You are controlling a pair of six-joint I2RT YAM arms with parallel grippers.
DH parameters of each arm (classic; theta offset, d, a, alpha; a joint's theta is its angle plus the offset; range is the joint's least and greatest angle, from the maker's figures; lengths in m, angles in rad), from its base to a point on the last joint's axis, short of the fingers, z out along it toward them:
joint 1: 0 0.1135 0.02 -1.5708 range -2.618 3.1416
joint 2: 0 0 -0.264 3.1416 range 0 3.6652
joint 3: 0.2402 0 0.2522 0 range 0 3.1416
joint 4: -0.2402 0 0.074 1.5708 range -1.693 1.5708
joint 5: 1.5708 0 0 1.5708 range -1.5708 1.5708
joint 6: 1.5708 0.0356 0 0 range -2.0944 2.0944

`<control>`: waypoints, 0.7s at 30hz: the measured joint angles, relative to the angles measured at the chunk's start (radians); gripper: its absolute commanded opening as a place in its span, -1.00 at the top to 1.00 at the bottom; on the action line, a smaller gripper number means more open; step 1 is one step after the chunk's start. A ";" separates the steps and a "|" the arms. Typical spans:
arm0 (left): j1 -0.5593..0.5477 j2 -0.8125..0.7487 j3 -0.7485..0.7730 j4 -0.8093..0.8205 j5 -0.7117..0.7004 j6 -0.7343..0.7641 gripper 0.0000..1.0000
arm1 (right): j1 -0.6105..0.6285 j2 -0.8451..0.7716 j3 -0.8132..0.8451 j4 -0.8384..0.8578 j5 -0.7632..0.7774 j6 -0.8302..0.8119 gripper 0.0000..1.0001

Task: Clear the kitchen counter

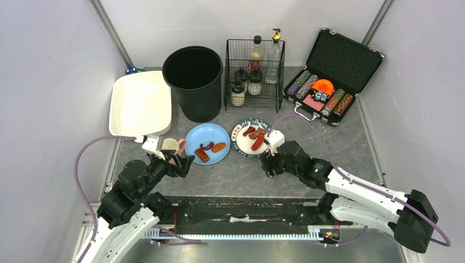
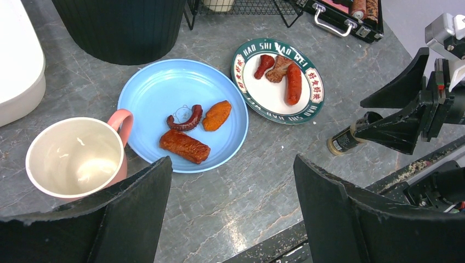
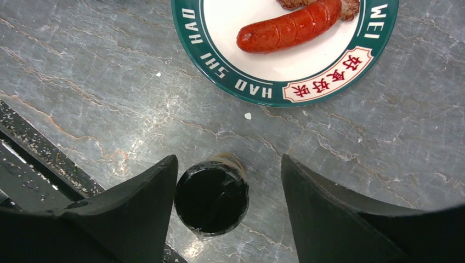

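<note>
The kitchen counter [image 1: 334,148] is dark grey stone-look. On it are a blue plate [image 1: 207,143] with three food pieces and a green-rimmed white plate [image 1: 250,138] with sausages [image 3: 290,30]. A cream mug with a pink handle [image 1: 171,145] stands left of the blue plate, also in the left wrist view [image 2: 74,156]. My left gripper [image 1: 183,164] is open and empty over bare counter [image 2: 233,164], just right of the mug. My right gripper [image 1: 268,164] is open around a small black-capped bottle [image 3: 212,197]. The bottle [image 2: 342,141] is upright with its cap toward the gripper. It touches the left finger [image 3: 148,192].
At the back are a white tray [image 1: 140,104], a black bin [image 1: 194,82], a wire basket [image 1: 255,74] holding bottles and an open poker-chip case [image 1: 332,82]. A black rail frame [image 1: 247,211] runs along the near edge, close behind both grippers.
</note>
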 measured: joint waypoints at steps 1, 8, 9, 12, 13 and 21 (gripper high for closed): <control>0.000 0.000 0.000 0.000 0.000 0.000 -0.75 | 0.003 0.000 0.000 0.000 0.002 0.002 -0.27; 0.000 0.000 0.000 0.000 0.001 0.000 -0.75 | 0.018 0.007 0.000 0.002 0.011 0.011 0.53; 0.000 0.000 0.000 0.000 0.001 0.000 -0.75 | 0.020 0.009 0.000 0.003 0.016 0.014 0.62; 0.000 0.000 0.000 0.000 0.001 0.000 -0.75 | 0.027 0.009 0.000 0.005 0.029 0.021 0.87; 0.000 0.000 0.000 0.000 0.002 0.000 -0.75 | 0.029 0.009 0.000 0.004 0.033 0.023 0.95; 0.000 -0.001 0.000 0.000 0.012 0.000 -0.75 | 0.037 0.009 0.020 -0.012 0.079 0.024 1.00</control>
